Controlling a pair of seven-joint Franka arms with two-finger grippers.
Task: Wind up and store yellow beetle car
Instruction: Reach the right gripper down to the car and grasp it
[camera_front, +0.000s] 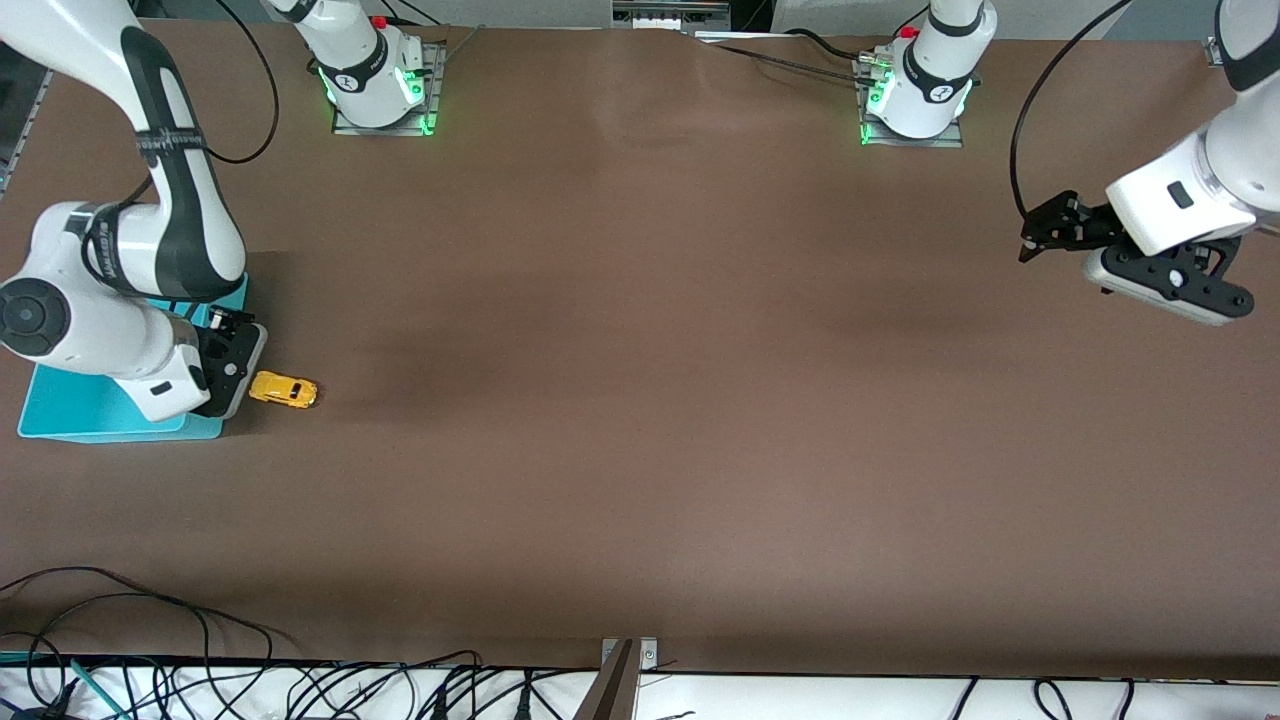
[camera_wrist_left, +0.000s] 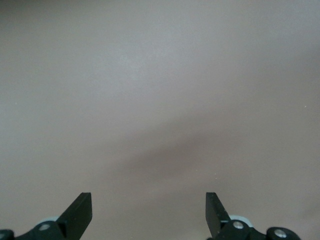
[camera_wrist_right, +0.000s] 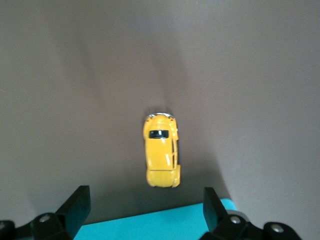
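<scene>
The yellow beetle car (camera_front: 284, 390) sits on its wheels on the brown bench (camera_front: 640, 400), toward the right arm's end, just beside the edge of a flat turquoise tray (camera_front: 60, 415) but off it, resting on bare bench surface. In the front view its long axis runs roughly along the bench's length, slightly skewed. In the right wrist view the yellow beetle car (camera_wrist_right: 161, 150) shows from above: rounded yellow-orange body, one dark window visible on the roofline, a pale chrome-like strip at the end pointing away from the tray, and a corner of the turquoise tray (camera_wrist_right: 150, 225) close to its other end; car and tray appear near but whether they touch cannot be told. The right end effector (camera_front: 225, 365) hangs low over the tray's edge next to the car, with nothing between its fingers; the right wrist view shows the two dark fingertips (camera_wrist_right: 77, 205) spread wide, the car lying ahead of the gap rather than inside it. The left end effector (camera_front: 1045, 235) is up over bare bench at the left arm's end, well apart from car and tray, this arm waiting. In the left wrist view its fingertips (camera_wrist_left: 80, 210) are likewise spread wide and empty, with only plain bench surface (camera_wrist_left: 160, 100) below.
</scene>
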